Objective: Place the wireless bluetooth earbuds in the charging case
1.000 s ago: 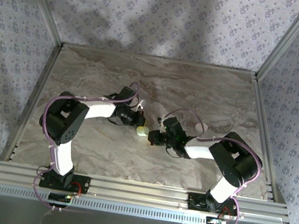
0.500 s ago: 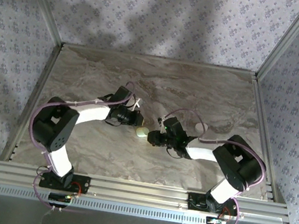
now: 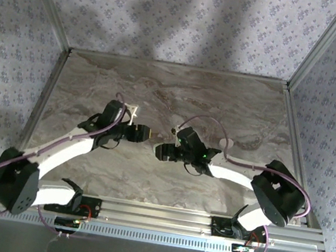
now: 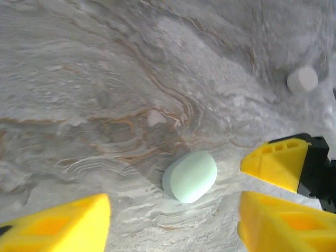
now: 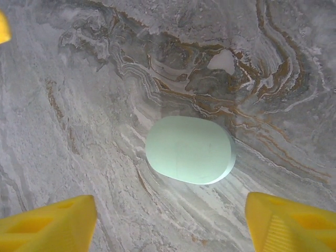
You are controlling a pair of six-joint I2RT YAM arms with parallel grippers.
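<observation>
The charging case [image 4: 190, 176] is a closed, pale white-green oval lying flat on the marble table [image 3: 223, 103]. My left gripper [image 4: 170, 231] is open, and the case rests just ahead of its yellow fingers, touching neither. From above, my right gripper [image 5: 170, 226] is open too, with the case [image 5: 190, 149] below and ahead of its gap. In the top view the left gripper [image 3: 149, 134] and right gripper [image 3: 160, 152] face each other closely at mid-table. A small white rounded piece [image 4: 302, 80], perhaps an earbud, lies farther off.
A fingertip of the right gripper [image 4: 275, 163] juts into the left wrist view beside the case. The small white piece [image 3: 230, 142] lies near the right arm's cable. Metal frame rails and patterned walls bound the table.
The left arm has stretched out and its gripper has drawn back left from the case. The right gripper has risen a little over the case, which still rests on the table.
</observation>
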